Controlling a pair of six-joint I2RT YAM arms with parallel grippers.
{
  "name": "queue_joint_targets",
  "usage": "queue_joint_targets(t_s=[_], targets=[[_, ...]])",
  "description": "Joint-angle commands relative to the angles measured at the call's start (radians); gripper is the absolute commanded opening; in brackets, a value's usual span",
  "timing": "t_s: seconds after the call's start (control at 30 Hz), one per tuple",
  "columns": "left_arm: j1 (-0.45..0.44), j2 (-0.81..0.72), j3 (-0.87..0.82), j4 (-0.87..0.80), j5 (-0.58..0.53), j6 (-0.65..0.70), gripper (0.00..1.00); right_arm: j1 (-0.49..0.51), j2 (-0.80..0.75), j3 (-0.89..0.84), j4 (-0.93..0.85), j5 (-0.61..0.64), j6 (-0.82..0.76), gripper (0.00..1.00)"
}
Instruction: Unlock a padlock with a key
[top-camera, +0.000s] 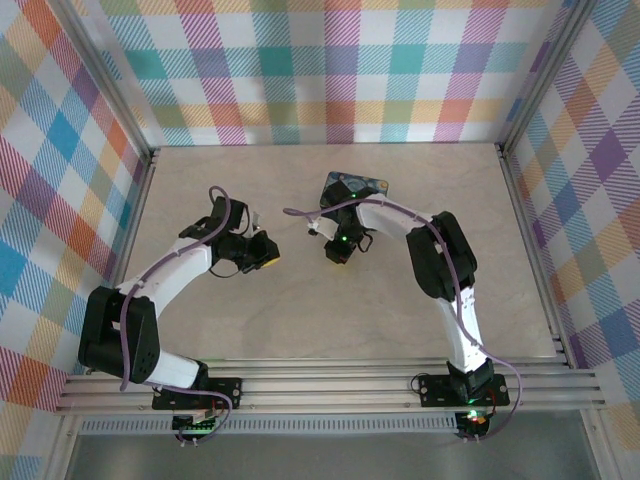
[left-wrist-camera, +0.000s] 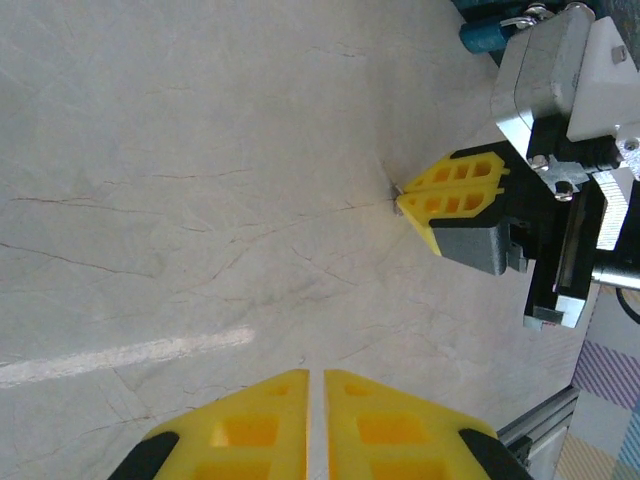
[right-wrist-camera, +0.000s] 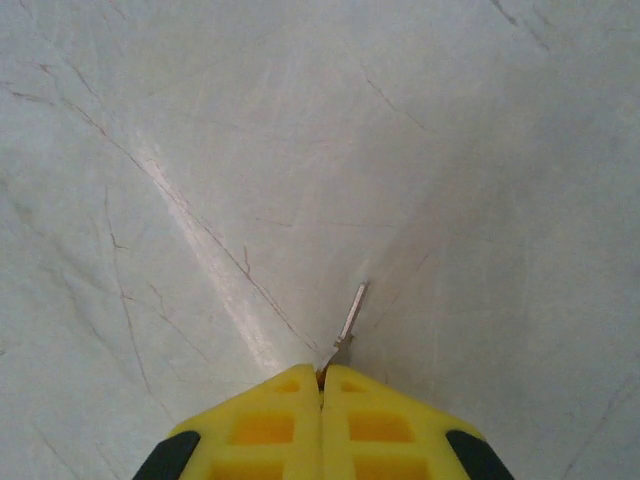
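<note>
This was a robotics lab test cell, not a lived-in room. A pale, marble-patterned worktop (top-camera: 300, 330) was boxed in by aluminium framing (top-camera: 330, 385), with plaid cloth panels (top-camera: 330, 70) hung as a backdrop on three sides. Two white-and-black robot arms, the left arm (top-camera: 170, 268) and the right arm (top-camera: 440, 260), were bolted to rails at the near edge, with purple cables (top-camera: 300, 212) running along them.

Overhead camera looks down from behind; both wrist cameras peer closely at the same tabletop (top-camera: 300, 330).

Two claws (top-camera: 264, 252) (top-camera: 338, 254), one key (right-wrist-camera: 352, 316), one tin (top-camera: 356, 185)
</note>
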Motion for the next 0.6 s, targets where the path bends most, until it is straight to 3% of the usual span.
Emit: queue_joint_targets(t_s=[0.0,0.23,0.57], targets=[[0.011,-0.027,-0.010,0.016,-0.002,-0.007,0.12,-0.005,-0.025,-0.016,0.001,-0.060,0.067,0.00],[0.015,-0.031,-0.022,0.021,0.015,0.000,0.12,-0.046,-0.097,-0.081,0.123,-0.182,0.230,0.00],[0.032,-0.081,-0.026,0.094,0.059,-0.001,0.12,-0.078,-0.223,-0.268,0.480,-0.346,0.598,0.00]])
